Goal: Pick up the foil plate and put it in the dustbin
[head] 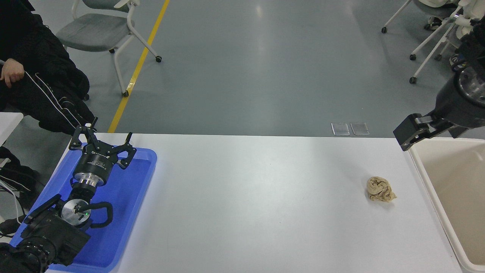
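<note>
The foil plate is not in view anywhere. The cream-white dustbin (pixel 432 193) stands at the table's right edge, and the part of its beige inside that shows holds nothing. My right gripper (pixel 407 134) hangs in the air at the bin's far left corner, high above the rim, with nothing visible in it. My left gripper (pixel 101 143) is parked open and empty over the blue tray at the lower left.
A small tan paper wad (pixel 380 189) lies on the white table left of the bin. A flat blue tray (pixel 129 212) sits at the table's left end. A person in black (pixel 34 76) sits at the far left. Wheeled chairs (pixel 102 30) stand on the floor beyond.
</note>
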Robot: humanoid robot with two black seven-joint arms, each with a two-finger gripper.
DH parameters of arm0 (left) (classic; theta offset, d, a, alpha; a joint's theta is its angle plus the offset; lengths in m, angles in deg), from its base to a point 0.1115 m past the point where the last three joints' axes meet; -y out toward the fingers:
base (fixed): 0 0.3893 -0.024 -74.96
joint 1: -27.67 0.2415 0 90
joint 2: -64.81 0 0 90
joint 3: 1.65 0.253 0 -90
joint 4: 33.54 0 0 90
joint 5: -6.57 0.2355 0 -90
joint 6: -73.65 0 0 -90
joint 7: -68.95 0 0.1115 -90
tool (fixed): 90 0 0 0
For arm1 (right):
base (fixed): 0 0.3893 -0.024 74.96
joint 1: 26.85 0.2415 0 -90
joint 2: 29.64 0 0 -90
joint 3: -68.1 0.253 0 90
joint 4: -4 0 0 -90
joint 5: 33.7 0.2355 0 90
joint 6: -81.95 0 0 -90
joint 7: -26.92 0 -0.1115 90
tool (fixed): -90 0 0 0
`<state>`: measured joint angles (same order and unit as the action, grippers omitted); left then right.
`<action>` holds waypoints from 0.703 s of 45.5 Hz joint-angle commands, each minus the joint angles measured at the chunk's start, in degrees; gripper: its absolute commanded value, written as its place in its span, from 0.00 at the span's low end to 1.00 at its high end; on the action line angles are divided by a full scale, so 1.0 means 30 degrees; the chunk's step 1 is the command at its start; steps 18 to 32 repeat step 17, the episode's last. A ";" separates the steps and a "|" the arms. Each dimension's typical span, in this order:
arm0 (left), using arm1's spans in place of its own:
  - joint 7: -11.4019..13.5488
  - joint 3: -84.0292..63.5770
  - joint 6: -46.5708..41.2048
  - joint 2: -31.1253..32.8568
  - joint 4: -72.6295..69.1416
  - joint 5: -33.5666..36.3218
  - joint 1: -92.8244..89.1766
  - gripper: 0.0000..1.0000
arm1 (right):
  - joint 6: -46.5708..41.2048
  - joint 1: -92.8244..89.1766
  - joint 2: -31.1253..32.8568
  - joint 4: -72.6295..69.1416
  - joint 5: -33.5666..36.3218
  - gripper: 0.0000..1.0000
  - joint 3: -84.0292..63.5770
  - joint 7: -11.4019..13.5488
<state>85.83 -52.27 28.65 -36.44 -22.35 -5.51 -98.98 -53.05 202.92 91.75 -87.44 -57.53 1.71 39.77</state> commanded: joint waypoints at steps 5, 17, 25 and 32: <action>0.0000 0.0000 0.0000 0.0002 -0.0009 -0.0015 0.0001 1.00 | -0.0002 -0.0040 -0.0296 0.0069 0.3518 1.00 -0.0428 0.1311; 0.0000 0.0000 0.0000 0.0002 -0.0009 -0.0015 0.0001 1.00 | -0.0002 -0.0128 -0.1087 0.0039 0.4546 1.00 -0.1161 0.2103; 0.0000 0.0000 0.0000 0.0002 -0.0009 -0.0015 0.0001 1.00 | -0.0002 -0.0128 -0.1087 0.0039 0.4546 1.00 -0.1161 0.2103; 0.0000 0.0000 0.0000 0.0002 -0.0009 -0.0015 0.0001 1.00 | -0.0002 -0.0128 -0.1087 0.0039 0.4546 1.00 -0.1161 0.2103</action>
